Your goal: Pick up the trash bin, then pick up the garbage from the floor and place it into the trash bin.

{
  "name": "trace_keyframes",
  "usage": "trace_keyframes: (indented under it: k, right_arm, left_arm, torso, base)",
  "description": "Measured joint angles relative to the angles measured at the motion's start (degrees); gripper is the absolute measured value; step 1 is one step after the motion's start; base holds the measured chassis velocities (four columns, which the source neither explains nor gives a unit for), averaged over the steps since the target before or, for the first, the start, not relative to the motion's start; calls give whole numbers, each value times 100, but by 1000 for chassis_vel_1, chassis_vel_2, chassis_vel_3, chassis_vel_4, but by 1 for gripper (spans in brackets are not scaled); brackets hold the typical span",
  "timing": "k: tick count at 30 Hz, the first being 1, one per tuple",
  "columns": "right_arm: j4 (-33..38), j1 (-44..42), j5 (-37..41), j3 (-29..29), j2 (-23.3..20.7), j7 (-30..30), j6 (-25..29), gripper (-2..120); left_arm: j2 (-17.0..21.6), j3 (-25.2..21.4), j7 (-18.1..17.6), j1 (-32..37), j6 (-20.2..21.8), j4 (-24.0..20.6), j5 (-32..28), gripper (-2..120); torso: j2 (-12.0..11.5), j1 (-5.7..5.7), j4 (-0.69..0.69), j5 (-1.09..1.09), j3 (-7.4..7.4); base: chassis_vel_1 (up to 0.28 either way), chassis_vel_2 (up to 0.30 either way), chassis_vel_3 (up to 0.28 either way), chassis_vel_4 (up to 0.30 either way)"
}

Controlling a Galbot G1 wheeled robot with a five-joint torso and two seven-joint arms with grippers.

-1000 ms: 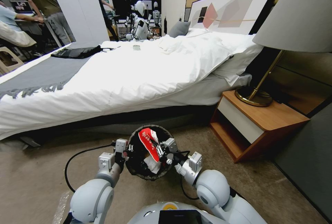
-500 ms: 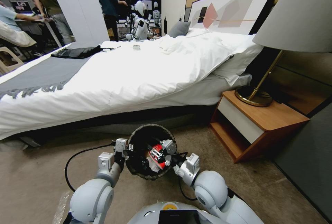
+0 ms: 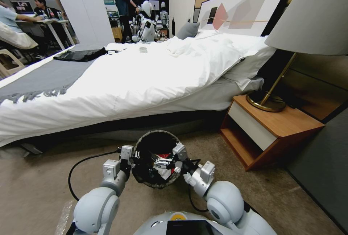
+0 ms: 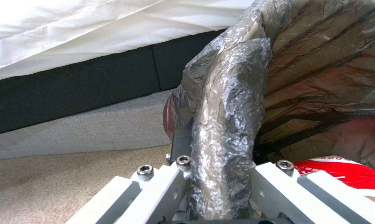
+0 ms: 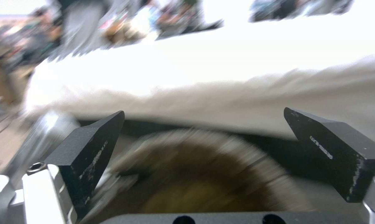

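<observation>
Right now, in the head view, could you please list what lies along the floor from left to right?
Black cable → left gripper → round bin with black bag liner → right gripper → wooden bedside table.

Black-lined trash bin (image 3: 156, 157) upright, red-and-white garbage (image 4: 341, 169) inside (crumpled)

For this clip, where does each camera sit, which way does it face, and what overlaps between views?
Head view: high on the robot, facing forward and down at bed, carpet, both arms around the trash bin.
Left wrist view: behind the left gripper, clamped on the bin's bagged rim, facing the bed base.
Right wrist view: behind the open right gripper, over the bin toward the bed.
Shared: bin and bed.
</observation>
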Motion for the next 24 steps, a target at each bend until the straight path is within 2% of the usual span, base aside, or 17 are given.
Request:
trace_keyframes:
  k: [3, 7, 12, 14, 15, 17, 24]
  right_arm:
    - [169, -164, -219, 305, 291, 505, 322, 100]
    - [221, -290, -359, 636, 461, 880, 618, 100]
    - [47, -427, -705, 1098, 554, 862, 954, 100]
    - [-130, -653, -779, 1590, 660, 752, 1173, 100]
    - [-130, -653, -779, 1590, 660, 752, 1173, 100]
    - [-367, -875, -854, 1891, 723, 740, 1535, 100]
    - [-767, -1364, -1121, 2424, 900, 754, 2251, 100]
  left_arm:
    - [7, -11, 0, 19, 0, 0, -7, 1]
    - [20, -26, 3, 40, 0, -5, -14, 1]
    - [34, -41, 13, 46, -10, -3, -15, 1]
    - [49, -73, 24, 44, -13, -3, -42, 1]
    - [49, -73, 24, 44, -13, -3, -42, 1]
    - [70, -130, 27, 28, -13, -3, -86, 1]
    - [90, -203, 30, 36, -13, -3, -145, 1]
  torso:
    - [0, 0, 0, 0, 0]
    - [0, 0, 0, 0, 0]
    - [0, 0, 1, 1, 0]
    - [0, 0, 0, 1, 0]
    - [0, 0, 0, 1, 0]
    - [0, 0, 0, 1, 0]
    - [0, 0, 0, 0, 0]
  base:
    - [0, 0, 0, 0]
    - [0, 0, 0, 0]
    - [0, 0, 0, 0]
    - [0, 0, 0, 0]
    - [0, 0, 0, 0]
    - [0, 0, 0, 0]
    - [0, 0, 0, 0]
